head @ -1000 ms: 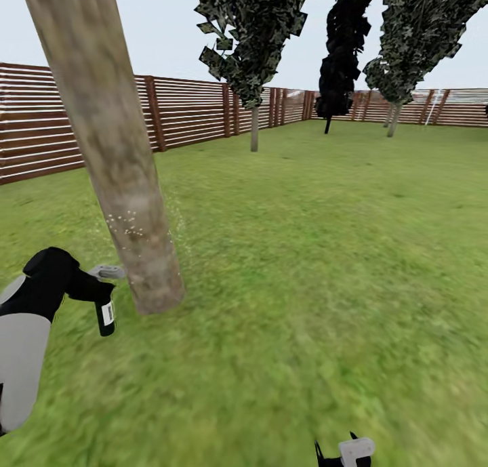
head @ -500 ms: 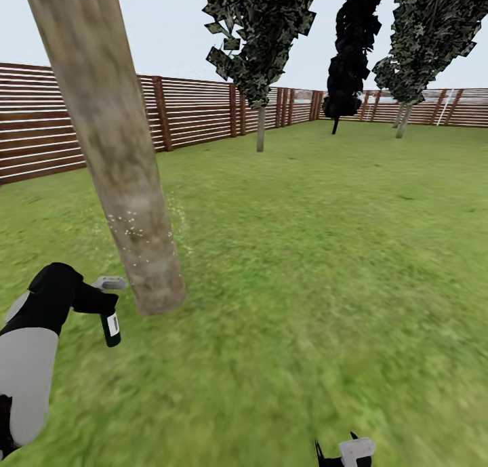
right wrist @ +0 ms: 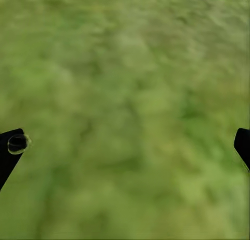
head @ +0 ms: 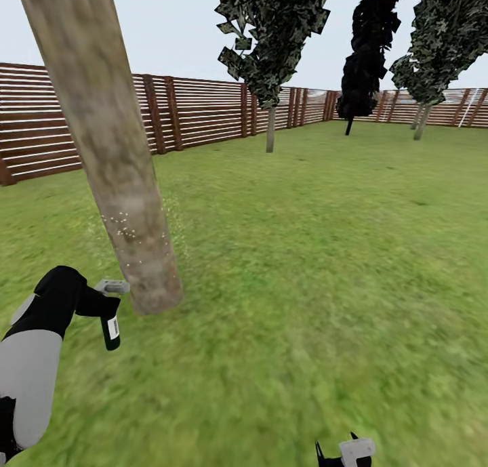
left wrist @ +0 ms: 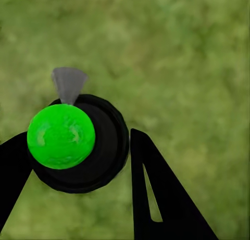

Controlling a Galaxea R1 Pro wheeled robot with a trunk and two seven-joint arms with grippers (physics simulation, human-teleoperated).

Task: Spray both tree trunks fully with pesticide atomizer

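Note:
The leaning tree trunk rises at the left of the head view, with whitish pesticide specks dotted on its lower part and in the air beside it. My left gripper is shut on the pesticide atomizer, a black bottle with a white label; its grey trigger head points at the trunk's base from close by. In the left wrist view the atomizer sits between both fingers, over grass. A second tree stands upright farther back. My right gripper is open over grass.
A brown slat fence rings the lawn at the back. Two more trees, one black and one dark green, stand far off at the right. Open grass stretches between the near trunk and the far trees.
The view has shifted, so the far trees and the fence sit further right in the picture. The left gripper with the atomizer has sunk slightly beside the trunk's base.

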